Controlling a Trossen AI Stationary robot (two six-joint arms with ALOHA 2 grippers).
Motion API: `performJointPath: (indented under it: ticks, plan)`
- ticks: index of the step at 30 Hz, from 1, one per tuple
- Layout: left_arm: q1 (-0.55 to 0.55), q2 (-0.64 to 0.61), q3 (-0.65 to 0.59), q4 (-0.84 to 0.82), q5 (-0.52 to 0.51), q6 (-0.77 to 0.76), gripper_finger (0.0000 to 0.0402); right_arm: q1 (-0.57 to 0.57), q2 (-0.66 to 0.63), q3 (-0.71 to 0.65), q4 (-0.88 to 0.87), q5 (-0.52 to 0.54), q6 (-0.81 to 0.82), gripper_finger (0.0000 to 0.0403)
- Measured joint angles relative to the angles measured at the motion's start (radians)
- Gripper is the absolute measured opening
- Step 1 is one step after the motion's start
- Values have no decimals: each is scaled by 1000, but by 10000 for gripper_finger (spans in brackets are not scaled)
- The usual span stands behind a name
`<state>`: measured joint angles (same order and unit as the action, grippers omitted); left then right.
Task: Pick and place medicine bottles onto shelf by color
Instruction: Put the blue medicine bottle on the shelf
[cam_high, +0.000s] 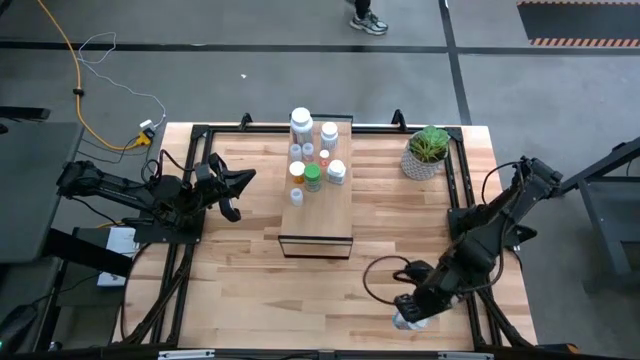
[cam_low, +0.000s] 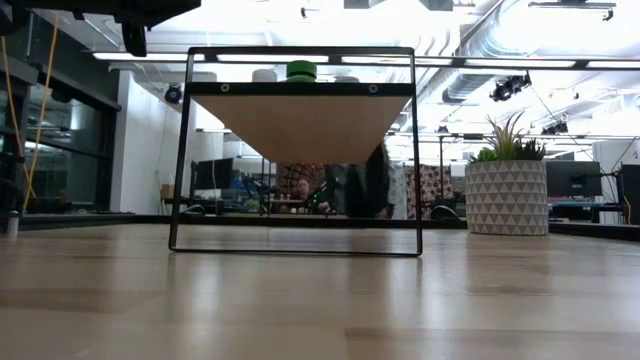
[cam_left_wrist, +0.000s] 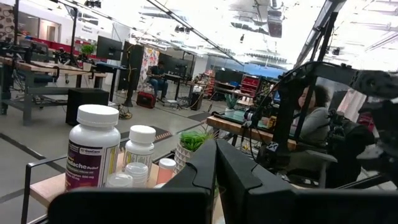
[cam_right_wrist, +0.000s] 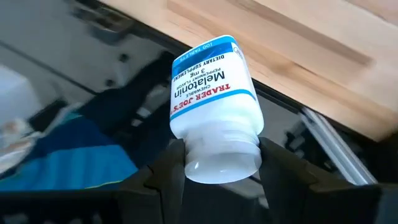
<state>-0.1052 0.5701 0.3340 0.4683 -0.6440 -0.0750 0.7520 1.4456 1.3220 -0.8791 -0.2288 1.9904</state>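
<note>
White melatonin bottle (cam_right_wrist: 214, 106) sits clamped by its cap in the half-open right claw (cam_right_wrist: 222, 163).

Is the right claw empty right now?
No: in the right wrist view the right claw has its two fingers clamped on the cap end of a white melatonin bottle.

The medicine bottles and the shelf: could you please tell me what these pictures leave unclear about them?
- Bottles on the shelf: too small in the high view to read labels or count surely.
- Low view: the plank hides all but a few caps.
- Left wrist view: the left end effector covers the lower bottles.
- Melatonin bottle in the right end effector: overhead the arm covers it.
</note>
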Motion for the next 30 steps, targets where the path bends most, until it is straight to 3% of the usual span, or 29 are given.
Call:
performJointPath:
  ticks: [20,30]
  plan:
    - [0,0,0,0,0,0,1,-230,-1,337,-22,178,-431,158]
    - [0,0,0,1,0,0,1,-357,-1,372,-26,175,-570,158]
